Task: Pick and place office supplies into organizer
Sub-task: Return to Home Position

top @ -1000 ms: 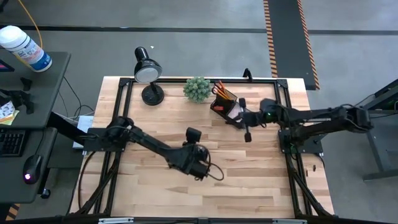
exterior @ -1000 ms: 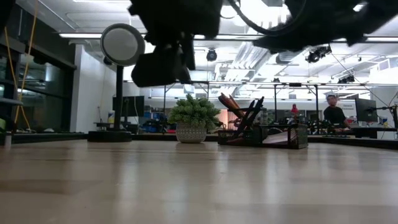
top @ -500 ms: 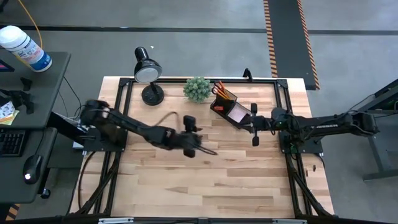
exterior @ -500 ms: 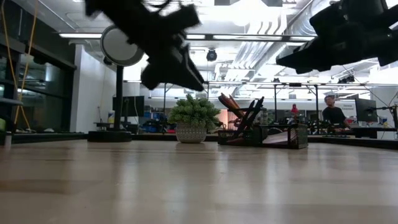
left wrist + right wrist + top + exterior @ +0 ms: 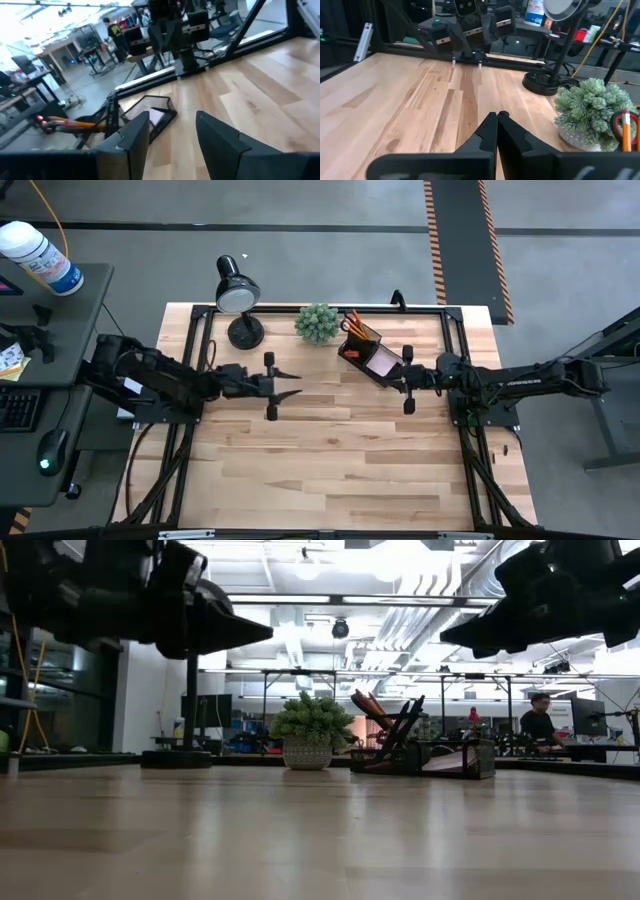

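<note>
Hovering above the table (image 5: 330, 470): left gripper (image 5: 171, 116) agape, right gripper (image 5: 497, 116) closed.

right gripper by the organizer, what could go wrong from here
The right gripper, shut, hangs well above the organizer's height; a sideways swing on the way down could nudge it. The pencils lean out over the cup's rim, so a knock might spill them. The left gripper, open, hangs over bare table, apart from everything; little risk there.

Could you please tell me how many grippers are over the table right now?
2. The left gripper hangs open over the table, left of centre; the right gripper hangs shut near the organizer.
</note>
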`<state>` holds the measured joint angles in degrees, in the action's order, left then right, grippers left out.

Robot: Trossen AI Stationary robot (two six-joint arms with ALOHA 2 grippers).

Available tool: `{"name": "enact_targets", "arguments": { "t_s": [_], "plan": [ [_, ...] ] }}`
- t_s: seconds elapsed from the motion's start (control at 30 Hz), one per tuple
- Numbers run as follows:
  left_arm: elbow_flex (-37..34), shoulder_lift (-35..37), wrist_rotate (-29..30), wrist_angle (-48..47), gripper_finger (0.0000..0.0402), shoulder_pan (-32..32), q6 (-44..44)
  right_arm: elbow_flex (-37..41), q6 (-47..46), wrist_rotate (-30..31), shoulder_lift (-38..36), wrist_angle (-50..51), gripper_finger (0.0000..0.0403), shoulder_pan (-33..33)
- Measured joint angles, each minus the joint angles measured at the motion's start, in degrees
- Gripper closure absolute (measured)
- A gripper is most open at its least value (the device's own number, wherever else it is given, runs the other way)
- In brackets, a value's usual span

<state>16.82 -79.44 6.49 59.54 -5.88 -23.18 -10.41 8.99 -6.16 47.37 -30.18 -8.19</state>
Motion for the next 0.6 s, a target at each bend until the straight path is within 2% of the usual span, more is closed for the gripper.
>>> {"name": "enact_targets", "arguments": {
  "t_s": [0.3,0.6],
  "plan": [
    [-10.56,9.97,0.92,6.59,0.0252,-3.77,2.56,0.0,-1.33,2.66,2.38,0.18,0.0403,0.04],
    [-16.37,19.18,0.52,4.54,0.0252,-3.9,2.51,0.0,0.02,2.84,3.68,-1.23,0.0403,-0.07]
  ]
}}
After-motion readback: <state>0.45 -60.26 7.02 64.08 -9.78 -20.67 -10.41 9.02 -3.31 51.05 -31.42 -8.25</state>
